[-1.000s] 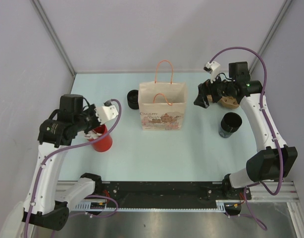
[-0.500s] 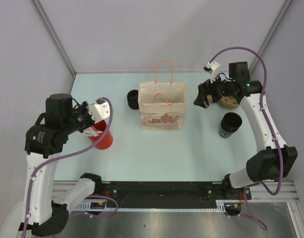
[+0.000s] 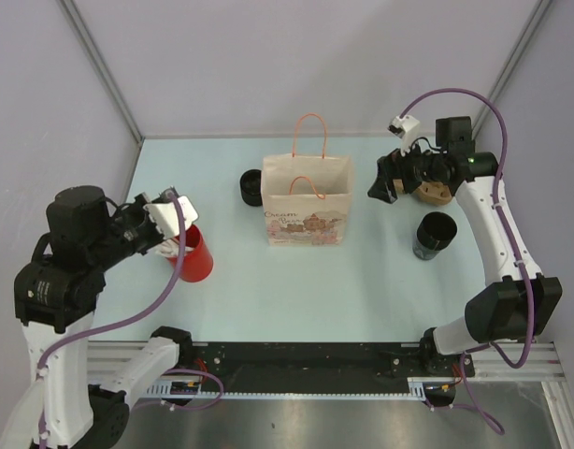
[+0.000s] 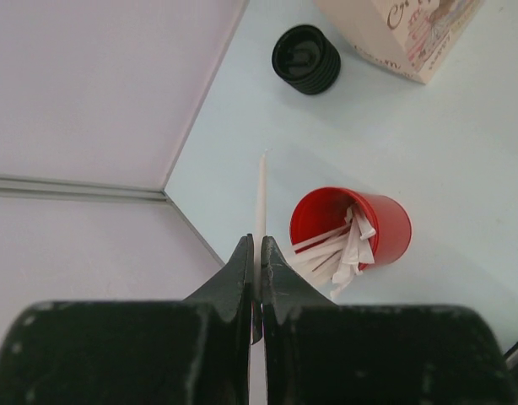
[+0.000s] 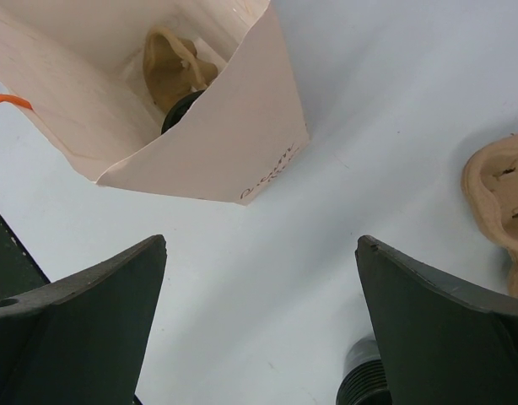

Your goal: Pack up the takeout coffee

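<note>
At the near left of the table (image 3: pixel 296 290), the left gripper (image 4: pixel 256 251) hangs above the surface, its jaws pressed together on a thin white straw (image 4: pixel 261 198) that sticks straight out past the fingertips. Just beyond it a red cup (image 3: pixel 197 259) stands upright, holding a bundle of wrapped straws (image 4: pixel 343 249). On the right side a black cup (image 3: pixel 435 236) stands with its mouth open.

Farther back, in the middle, the paper bag (image 3: pixel 306 211) stands upright with its orange handles raised. The right wrist view shows a brown pulp piece (image 5: pixel 170 59) and something dark and round inside it. A black ribbed round piece (image 3: pixel 251 187) sits just beside the bag's left side. To the bag's right the right gripper (image 3: pixel 385 183) hovers with its fingers spread wide and nothing between them. A brown pulp carrier (image 3: pixel 435 194) lies on the table just behind it.
</note>
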Motion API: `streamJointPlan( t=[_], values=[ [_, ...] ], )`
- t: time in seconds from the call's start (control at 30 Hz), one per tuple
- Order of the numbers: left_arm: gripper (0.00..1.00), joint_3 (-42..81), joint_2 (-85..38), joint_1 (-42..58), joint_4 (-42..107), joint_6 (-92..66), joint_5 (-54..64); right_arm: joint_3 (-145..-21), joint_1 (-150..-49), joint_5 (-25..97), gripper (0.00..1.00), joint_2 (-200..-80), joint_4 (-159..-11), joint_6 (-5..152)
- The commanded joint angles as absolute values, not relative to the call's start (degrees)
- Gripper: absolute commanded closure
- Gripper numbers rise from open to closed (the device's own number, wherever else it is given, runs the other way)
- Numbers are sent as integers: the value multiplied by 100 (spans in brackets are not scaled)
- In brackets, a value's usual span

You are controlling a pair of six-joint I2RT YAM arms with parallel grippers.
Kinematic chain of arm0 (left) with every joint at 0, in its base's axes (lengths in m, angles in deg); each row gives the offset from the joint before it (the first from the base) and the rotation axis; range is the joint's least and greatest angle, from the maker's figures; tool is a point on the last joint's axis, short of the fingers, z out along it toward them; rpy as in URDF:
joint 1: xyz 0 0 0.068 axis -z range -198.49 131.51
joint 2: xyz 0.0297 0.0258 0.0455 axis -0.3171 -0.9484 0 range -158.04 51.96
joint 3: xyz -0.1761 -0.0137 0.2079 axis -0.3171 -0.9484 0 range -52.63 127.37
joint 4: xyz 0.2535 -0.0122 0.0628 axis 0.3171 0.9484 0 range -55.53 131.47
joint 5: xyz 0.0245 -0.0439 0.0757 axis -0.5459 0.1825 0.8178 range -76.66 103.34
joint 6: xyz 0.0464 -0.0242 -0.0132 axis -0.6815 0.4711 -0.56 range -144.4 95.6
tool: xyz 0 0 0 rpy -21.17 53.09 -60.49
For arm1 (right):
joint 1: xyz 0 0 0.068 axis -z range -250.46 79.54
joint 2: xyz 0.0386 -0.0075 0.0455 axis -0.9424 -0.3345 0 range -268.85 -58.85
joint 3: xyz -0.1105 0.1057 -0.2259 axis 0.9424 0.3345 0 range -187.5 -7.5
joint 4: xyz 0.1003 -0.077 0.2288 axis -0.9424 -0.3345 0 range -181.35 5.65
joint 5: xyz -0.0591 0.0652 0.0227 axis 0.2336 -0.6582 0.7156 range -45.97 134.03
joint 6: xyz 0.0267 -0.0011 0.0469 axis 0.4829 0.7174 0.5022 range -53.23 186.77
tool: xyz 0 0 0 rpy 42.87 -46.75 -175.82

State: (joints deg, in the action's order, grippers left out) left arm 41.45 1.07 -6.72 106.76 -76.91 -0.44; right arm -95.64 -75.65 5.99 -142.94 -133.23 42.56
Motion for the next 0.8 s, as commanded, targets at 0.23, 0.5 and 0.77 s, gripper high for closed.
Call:
streamJointPlan(
  t=[0.23,0.5,0.77],
  values=[
    [100,4334,-366,-644,9056,-6633,-1609,-9504,-7319,360,0,-14208,-13005,4418],
    [100,4869,-1166,-618,7790,-5631,-2427,-9469,-7090,220,0,-14243,-12926,4523],
    [100,5257,-1711,153,7920,-5849,-2139,-9451,-6933,211,0,-14252,-12917,4550]
  ],
)
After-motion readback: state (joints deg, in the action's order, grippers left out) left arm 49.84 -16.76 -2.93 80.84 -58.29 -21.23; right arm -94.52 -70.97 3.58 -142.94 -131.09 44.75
